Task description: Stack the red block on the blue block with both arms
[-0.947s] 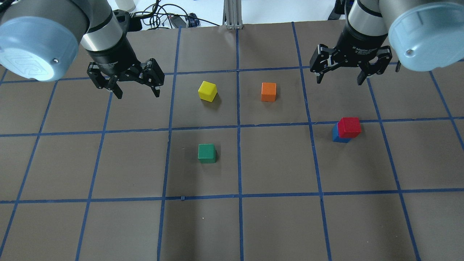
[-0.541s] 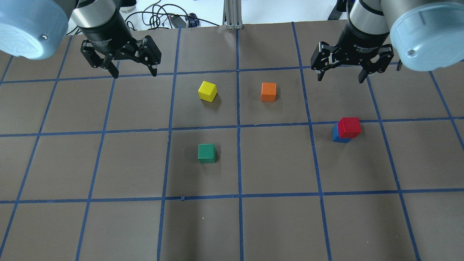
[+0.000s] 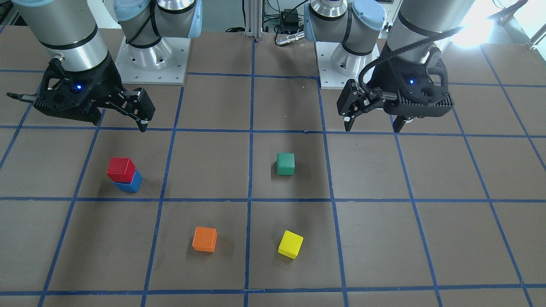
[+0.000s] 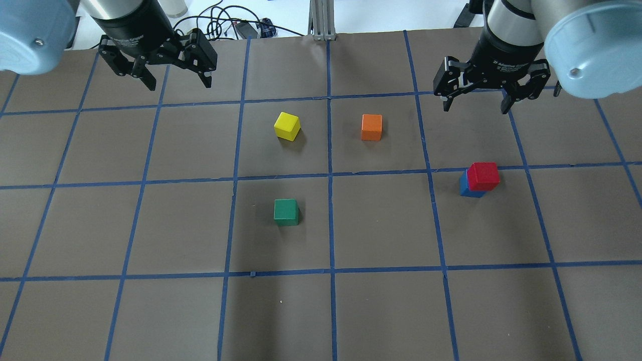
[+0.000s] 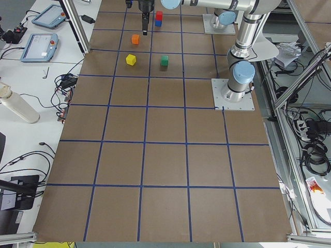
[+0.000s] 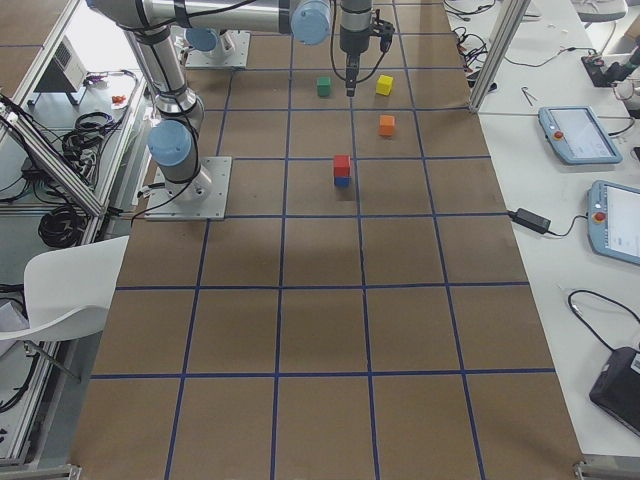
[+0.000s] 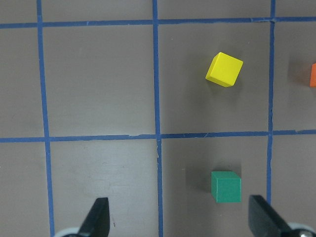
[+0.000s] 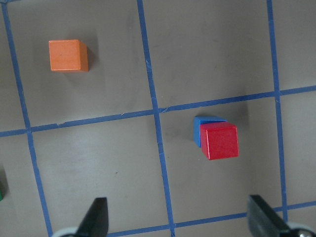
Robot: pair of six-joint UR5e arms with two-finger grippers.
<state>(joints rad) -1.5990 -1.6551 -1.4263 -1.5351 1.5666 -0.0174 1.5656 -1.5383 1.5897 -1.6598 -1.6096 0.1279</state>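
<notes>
The red block (image 4: 483,176) sits on top of the blue block (image 4: 466,188) on the right side of the table; the stack also shows in the front view (image 3: 120,169) and in the right wrist view (image 8: 219,140). My right gripper (image 4: 476,104) is open and empty, raised and farther back from the stack. My left gripper (image 4: 177,83) is open and empty, raised high at the far left of the table. Its fingertips (image 7: 98,217) frame the green cube in the left wrist view.
A yellow cube (image 4: 287,126) and an orange cube (image 4: 371,127) lie in the middle back squares. A green cube (image 4: 286,211) lies nearer the front. The brown table (image 4: 381,301) carries a blue tape grid. Cables lie past the back edge (image 4: 225,25).
My left gripper has moved up and toward the back of the table, still open. My right gripper has hardly moved. The stack and other cubes have not moved.
</notes>
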